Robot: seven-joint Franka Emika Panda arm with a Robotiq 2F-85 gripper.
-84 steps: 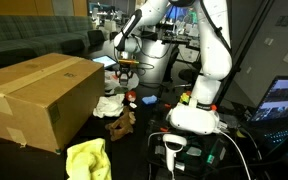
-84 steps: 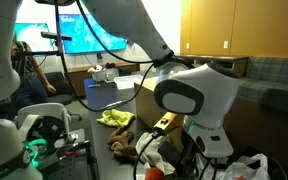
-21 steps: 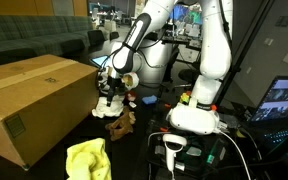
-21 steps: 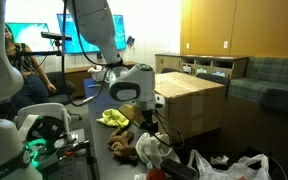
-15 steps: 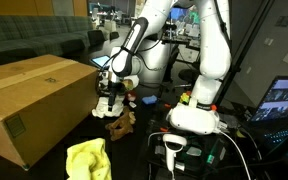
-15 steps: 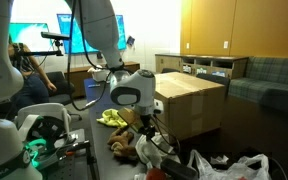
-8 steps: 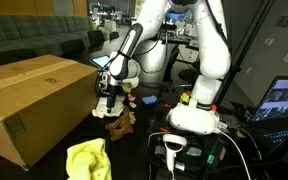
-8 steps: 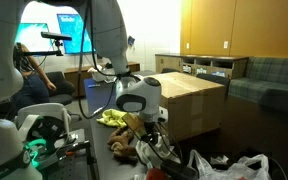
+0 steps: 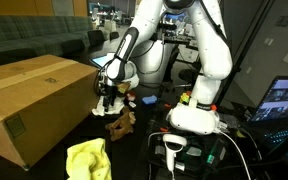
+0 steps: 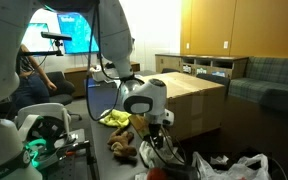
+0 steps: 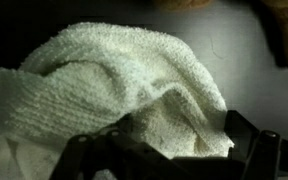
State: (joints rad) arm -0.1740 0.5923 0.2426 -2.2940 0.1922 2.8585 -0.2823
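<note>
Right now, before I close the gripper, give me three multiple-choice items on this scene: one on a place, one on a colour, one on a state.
1. Where is the gripper?
A. Low over the towel, beside the box
B. Inside the box
C. Resting on top of the box

2. What colour is the cloth lying in front of the box?
A. Red
B. Yellow
C. Blue

3. How is the gripper?
A. Open
B. Shut on the towel
C. Shut on nothing

Answers:
1. A: the wrist view is filled with the white towel, and in an exterior view the arm reaches down next to the box.
2. B: it shows bright yellow in both exterior views.
3. A: in the wrist view the fingers stand wide apart on either side of the towel.
</note>
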